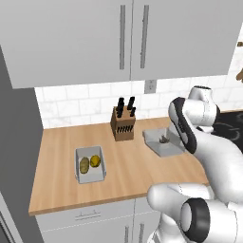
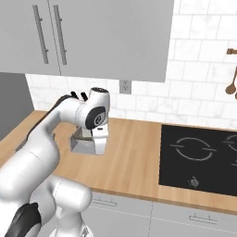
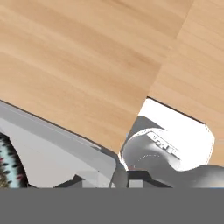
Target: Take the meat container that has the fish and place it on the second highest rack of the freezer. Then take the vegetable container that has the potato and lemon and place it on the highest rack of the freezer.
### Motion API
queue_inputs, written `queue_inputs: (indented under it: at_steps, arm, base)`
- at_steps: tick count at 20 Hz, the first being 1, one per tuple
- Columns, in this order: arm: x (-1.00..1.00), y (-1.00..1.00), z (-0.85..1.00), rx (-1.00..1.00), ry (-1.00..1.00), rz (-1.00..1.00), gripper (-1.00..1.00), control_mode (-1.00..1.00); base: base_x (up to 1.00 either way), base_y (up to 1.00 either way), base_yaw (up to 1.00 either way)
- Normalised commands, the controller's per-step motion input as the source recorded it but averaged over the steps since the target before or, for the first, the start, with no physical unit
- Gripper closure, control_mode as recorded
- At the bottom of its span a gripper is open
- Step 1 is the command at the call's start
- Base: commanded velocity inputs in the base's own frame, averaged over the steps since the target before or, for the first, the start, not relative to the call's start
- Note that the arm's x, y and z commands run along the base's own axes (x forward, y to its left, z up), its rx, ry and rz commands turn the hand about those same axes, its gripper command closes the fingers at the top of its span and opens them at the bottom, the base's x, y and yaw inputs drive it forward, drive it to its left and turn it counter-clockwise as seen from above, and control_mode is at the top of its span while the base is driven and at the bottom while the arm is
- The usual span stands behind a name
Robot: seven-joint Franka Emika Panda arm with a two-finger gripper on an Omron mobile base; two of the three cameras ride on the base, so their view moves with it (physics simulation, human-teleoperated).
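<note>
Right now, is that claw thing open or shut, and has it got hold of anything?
Gripper: closed on the rim of the fish container, at its corner.

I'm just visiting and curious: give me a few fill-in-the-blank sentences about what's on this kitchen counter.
1. The pale grey tray on the wooden counter holds a tan potato and a yellow ____.
2. The brown block by the tiled wall holds black-handled ____.
3. The white arm's end effector reaches down at the rim of the second grey tray, which holds a small ____.

Missing words: lemon; knives; fish
</note>
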Motion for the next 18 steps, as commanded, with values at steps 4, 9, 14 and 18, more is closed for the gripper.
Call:
queue_inputs:
  at_steps: [4,9,14,18]
  arm:
    - [-0.79,0.24,0.78,0.00,0.00,-0.20,1.00,-1.00]
    - [-0.75,0.42,0.63,-0.03,-0.07,-0.27,1.00,-1.00]
    - [-0.62,0.01,0.51,-0.05,-0.16,-0.05,1.00,-1.00]
    - [-0.06,0.17,0.44,-0.08,-0.05,-0.07,1.00,-1.00]
  base:
    - [0.00,0.00,0.00]
    - [0.00,0.00,0.00]
    - [0.00,0.00,0.00]
    - [0.00,0.00,0.00]
